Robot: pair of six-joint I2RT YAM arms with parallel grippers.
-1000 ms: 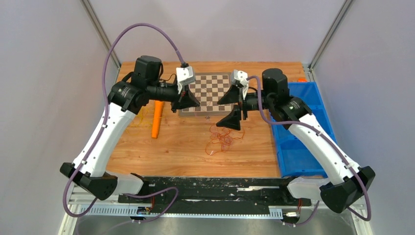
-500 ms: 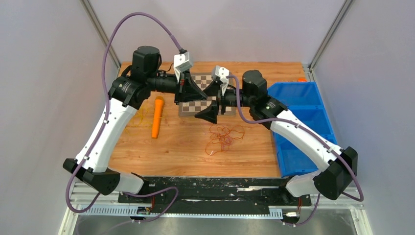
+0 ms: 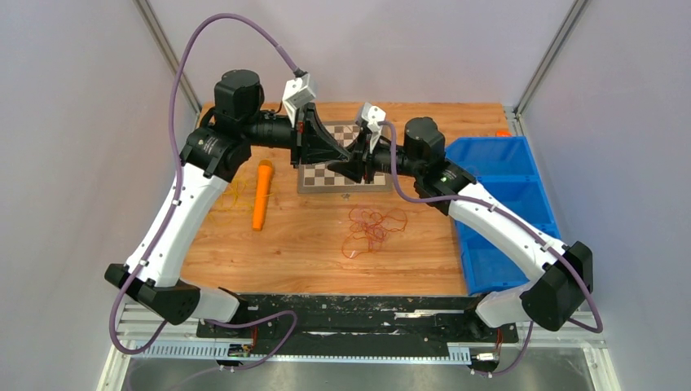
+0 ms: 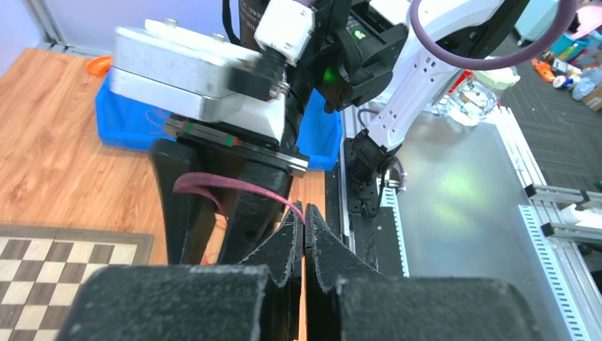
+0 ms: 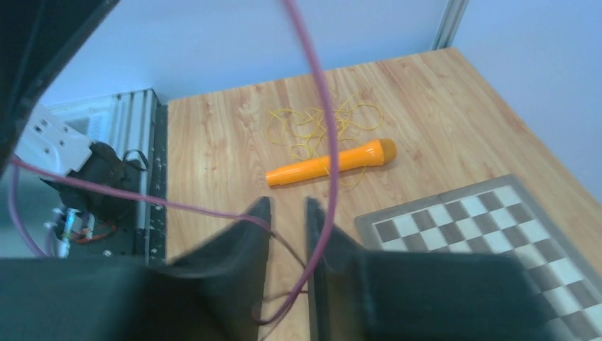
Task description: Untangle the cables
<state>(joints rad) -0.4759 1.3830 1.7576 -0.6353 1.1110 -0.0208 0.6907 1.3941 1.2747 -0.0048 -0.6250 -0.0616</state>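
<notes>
One cable [image 4: 227, 186] hangs stretched above the chessboard [image 3: 322, 177]; left gripper [image 4: 304, 213] pinches it; right gripper [image 5: 287, 206], slightly spread, is closing on it; next, likely open the left.

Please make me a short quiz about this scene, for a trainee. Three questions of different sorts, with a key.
1. Which colour are the cables lying by the orange cylinder? A yellow, B blue, C green.
2. True or false: the reddish-orange cables lie on the wood, outside the blue bin.
3. Fill in: in the top view, the left gripper and right gripper meet over the ____.
Key: 1 A; 2 true; 3 chessboard.
</notes>
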